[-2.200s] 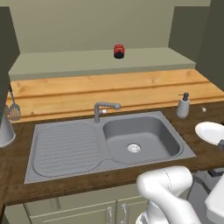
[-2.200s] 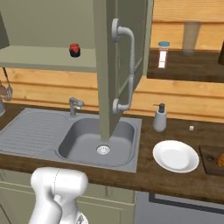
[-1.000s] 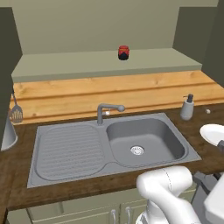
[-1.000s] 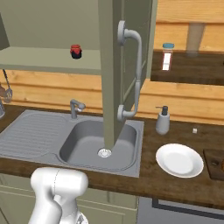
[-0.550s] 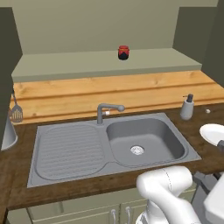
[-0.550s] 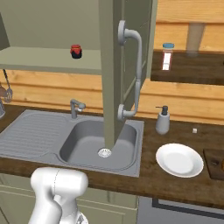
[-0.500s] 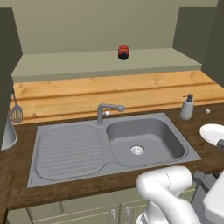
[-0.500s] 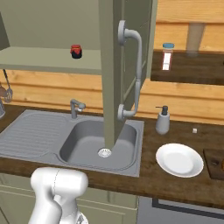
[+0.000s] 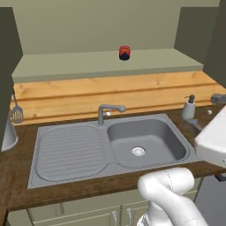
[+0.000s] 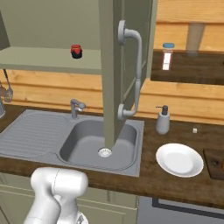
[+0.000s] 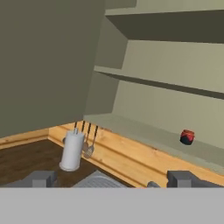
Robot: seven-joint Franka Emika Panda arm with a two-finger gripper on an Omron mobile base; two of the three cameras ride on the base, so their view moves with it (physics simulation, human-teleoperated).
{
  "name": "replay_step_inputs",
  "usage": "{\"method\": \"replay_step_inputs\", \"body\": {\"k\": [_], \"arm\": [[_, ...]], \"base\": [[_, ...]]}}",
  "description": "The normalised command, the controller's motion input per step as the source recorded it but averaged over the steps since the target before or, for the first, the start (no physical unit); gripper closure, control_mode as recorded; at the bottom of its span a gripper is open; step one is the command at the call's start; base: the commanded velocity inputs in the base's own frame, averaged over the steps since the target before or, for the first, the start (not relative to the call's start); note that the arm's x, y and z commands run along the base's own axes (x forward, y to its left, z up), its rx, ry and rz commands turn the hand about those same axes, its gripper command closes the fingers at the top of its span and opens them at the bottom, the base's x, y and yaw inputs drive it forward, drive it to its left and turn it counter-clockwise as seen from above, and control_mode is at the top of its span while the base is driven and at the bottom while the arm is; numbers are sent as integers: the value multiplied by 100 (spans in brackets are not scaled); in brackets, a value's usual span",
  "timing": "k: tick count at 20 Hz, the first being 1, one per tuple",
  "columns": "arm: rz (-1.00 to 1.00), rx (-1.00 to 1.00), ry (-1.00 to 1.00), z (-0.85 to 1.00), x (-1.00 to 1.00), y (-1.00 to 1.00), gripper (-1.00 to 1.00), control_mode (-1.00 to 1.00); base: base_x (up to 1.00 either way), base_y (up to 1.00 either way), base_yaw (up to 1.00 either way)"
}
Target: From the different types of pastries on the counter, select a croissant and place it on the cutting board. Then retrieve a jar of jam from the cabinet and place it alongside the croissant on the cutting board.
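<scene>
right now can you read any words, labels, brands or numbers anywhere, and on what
None can be read.
The jar of jam on the cabinet shelf: red with a dark lower part, no lettering visible.
The tall bottle on the wooden shelf has a red and white label, too small and blurred to read.
The soap dispenser: no markings visible.

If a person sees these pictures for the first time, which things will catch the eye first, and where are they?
The small red jar of jam stands alone on the pale shelf of the open cabinet, above the wooden backsplash. Below it, the grey steel sink with its faucet is set in the dark counter. In the right base view, a round white plate lies right of the sink, near a soap dispenser.
</scene>
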Motion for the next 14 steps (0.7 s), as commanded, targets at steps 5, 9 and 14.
{"method": "replay_step_inputs", "body": {"k": [5,9,14], "arm": [[0,0,0,18,73,-4,-100,-100],[-1,0,-8,0,74,-13,-100,-100],[-9,0,-17,0,60,-10,-100,-100]], "base": [[0,0,0],[0,0,0],[0,0,0]]}}
